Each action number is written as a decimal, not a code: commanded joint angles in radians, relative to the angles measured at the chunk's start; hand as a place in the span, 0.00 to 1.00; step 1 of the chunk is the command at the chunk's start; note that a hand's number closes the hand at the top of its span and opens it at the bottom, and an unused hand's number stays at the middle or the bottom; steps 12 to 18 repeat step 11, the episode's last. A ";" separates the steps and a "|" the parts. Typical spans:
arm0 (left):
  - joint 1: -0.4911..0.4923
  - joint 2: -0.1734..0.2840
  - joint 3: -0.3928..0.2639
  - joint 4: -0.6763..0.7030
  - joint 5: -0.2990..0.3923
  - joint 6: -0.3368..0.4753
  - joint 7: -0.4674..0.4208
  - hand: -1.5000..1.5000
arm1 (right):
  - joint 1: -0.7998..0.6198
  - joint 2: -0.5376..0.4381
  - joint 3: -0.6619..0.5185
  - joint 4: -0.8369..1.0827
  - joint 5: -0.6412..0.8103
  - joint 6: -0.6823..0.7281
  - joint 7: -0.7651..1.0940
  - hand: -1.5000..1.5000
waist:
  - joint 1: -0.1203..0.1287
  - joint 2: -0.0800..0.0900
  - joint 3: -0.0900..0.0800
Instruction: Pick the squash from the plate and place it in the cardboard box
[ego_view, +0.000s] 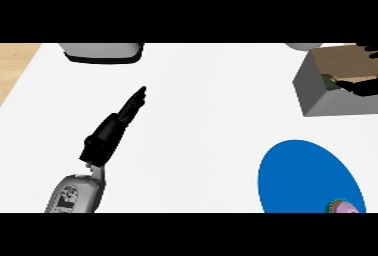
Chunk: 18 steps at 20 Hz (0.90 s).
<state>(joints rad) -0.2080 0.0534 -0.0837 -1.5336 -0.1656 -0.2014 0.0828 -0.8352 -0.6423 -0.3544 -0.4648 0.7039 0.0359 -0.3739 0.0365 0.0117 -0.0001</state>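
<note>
Beside the blue plate (306, 175), up-counter and at the view's right edge — cardboard box (328, 97), open-topped, grey outer walls, brown inside.

Squash (329, 82): a small greenish piece shows inside the box by its near wall; the plate's visible face carries none. It appears already brought to its destination.

Right hand (359, 86): dark fingers reach into the box from the right, touching or just beside the squash; whether they are curled on it or parted cannot be told. Judged to be at the release stage.

Left hand (118, 125): well to the left of the plate, fingers straight and together, holding nothing — resting clear of the work.

Pink-and-green object (345, 207): on the plate's near rim, partly cut off.

Grey appliance (102, 52): far left of the box.
</note>
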 joint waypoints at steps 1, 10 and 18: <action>-0.023 0.010 0.031 0.000 0.022 -0.006 0.005 0.50 | -0.017 0.025 -0.077 0.081 -0.084 0.009 -0.082 0.00 | -0.005 0.001 0.003; -0.011 0.004 0.021 0.002 0.010 0.000 -0.007 0.50 | -0.041 -0.120 -0.375 0.177 -0.382 0.179 -0.161 0.00 | -0.010 0.004 0.005; -0.043 0.023 0.028 0.011 0.007 -0.013 0.004 0.50 | -0.052 -0.138 -0.385 0.178 -0.392 0.177 -0.148 0.00 | -0.014 0.002 0.004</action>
